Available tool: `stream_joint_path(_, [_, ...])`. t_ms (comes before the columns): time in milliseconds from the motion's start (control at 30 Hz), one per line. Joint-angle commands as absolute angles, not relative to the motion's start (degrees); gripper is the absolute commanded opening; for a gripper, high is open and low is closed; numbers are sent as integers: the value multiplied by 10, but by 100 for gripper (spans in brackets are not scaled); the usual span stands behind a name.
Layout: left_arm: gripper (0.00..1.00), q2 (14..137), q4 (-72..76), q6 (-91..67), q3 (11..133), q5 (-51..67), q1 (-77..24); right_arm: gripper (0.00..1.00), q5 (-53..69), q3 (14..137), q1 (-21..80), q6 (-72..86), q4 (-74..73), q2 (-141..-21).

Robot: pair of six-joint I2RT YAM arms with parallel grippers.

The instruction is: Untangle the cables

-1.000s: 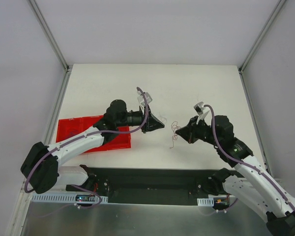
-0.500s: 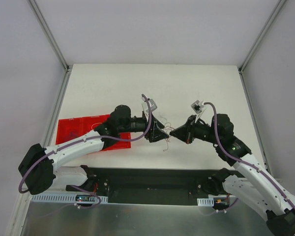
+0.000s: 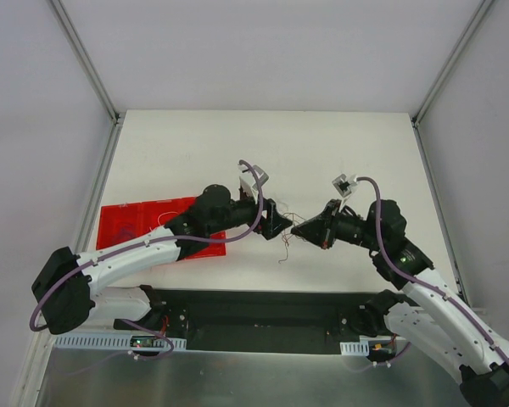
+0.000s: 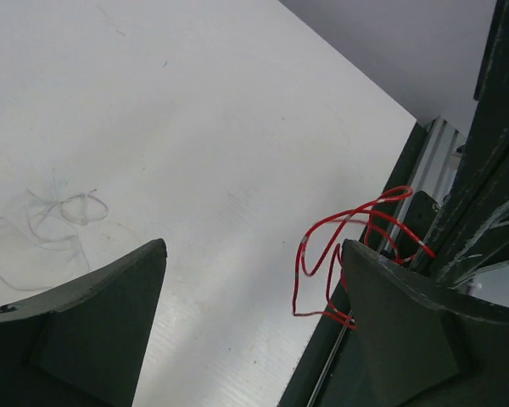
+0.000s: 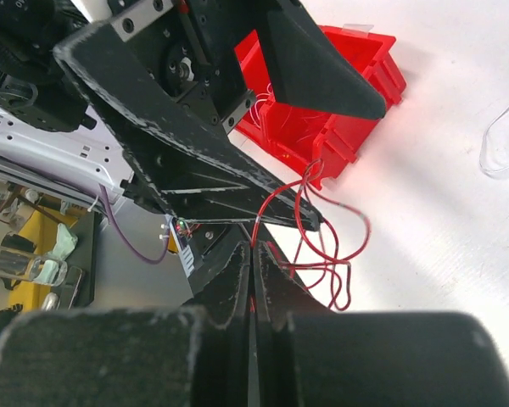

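The cables (image 5: 322,227) are thin red wires in a small loopy tangle, lifted off the white table. My right gripper (image 5: 253,248) is shut on one red strand, and the loops hang to its left. From above, the cables (image 3: 286,237) dangle between the two grippers. My left gripper (image 3: 278,222) faces the right gripper (image 3: 296,229) tip to tip. In the left wrist view the left gripper (image 4: 254,248) stands open, with the red loops (image 4: 339,250) against its right finger (image 4: 407,331) and nothing pinched. Thin whitish wires (image 4: 55,216) lie loose on the table.
A red bin (image 3: 140,225) sits on the table under the left arm, and in the right wrist view the red bin (image 5: 343,80) holds a few thin wires. A dark rail (image 3: 254,318) runs along the near edge between the arm bases.
My left gripper has opened and moved right to meet the right gripper. The right gripper, still shut, has carried the cables leftward toward it.
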State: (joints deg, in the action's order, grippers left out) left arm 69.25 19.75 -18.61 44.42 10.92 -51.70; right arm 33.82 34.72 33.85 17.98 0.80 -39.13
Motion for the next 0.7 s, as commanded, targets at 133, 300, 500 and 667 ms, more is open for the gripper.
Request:
stream_joint_path(133, [82,719,283,-200,467,174,-518,1,372,341,341,209,69,-386])
stream_joint_path(300, [73,777,223,-199,508,88,-508,0,382,348,341,216,78,-376])
stream_joint_path(500, [55,825,224,-265,519,93,-414,0,386,363,340,215,55,-352])
stream_joint_path(667, [36,848,252,-257,531,196,-377,0,371,383,341,199,20,-336])
